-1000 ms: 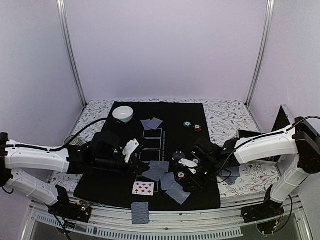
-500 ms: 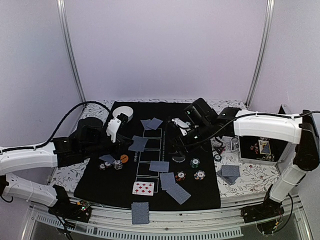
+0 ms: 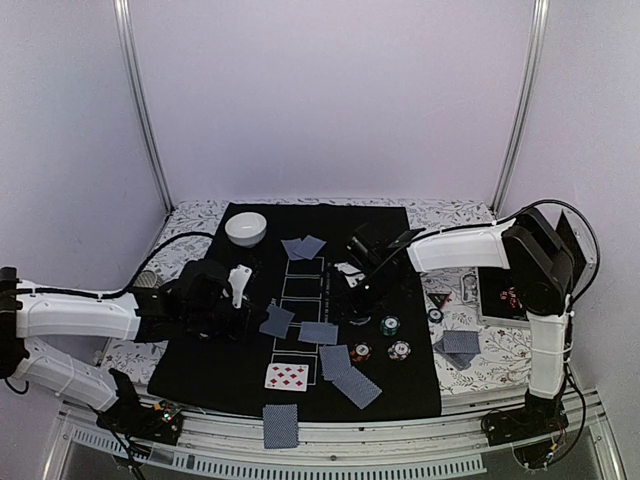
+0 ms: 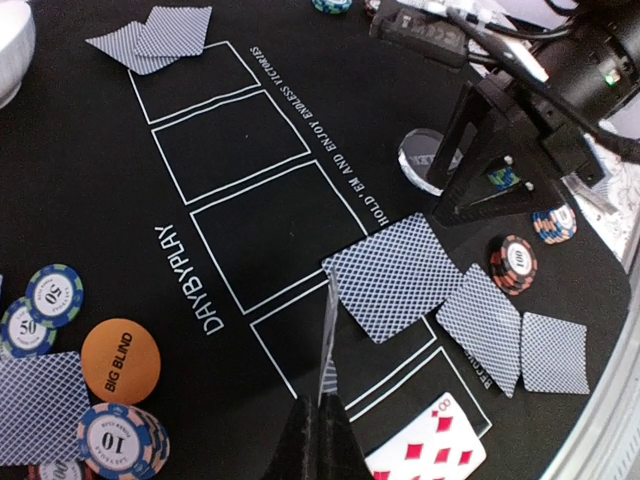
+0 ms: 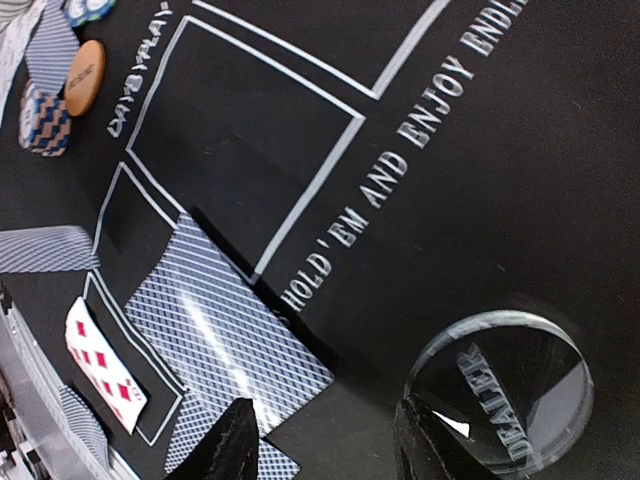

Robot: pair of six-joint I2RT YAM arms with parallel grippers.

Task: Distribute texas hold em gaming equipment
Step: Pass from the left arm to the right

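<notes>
My left gripper [image 4: 320, 442] is clamped on a grey-blue-backed playing card [image 4: 328, 325], held edge-up over the large black felt mat [image 3: 385, 225] printed with white rectangles. My right gripper [image 5: 325, 442] hangs over the mat's middle, fingers apart with nothing between them, and a clear round DEALER disc [image 5: 500, 390] lies just beside its tips.

The mat covers a white leaf-patterned cloth [image 3: 460, 220], closed in by pale lilac walls [image 3: 330, 100] and metal corner posts [image 3: 140, 100]. Face-down cards [image 3: 303, 247] lie at the far side, and a face-up diamonds card [image 3: 287, 376] lies near. A teal striped chip stack [image 3: 390, 324] sits right of centre and an orange BIG BLIND disc [image 4: 120, 360] sits left. A white bowl [image 3: 245, 228] stands at the far left.
</notes>
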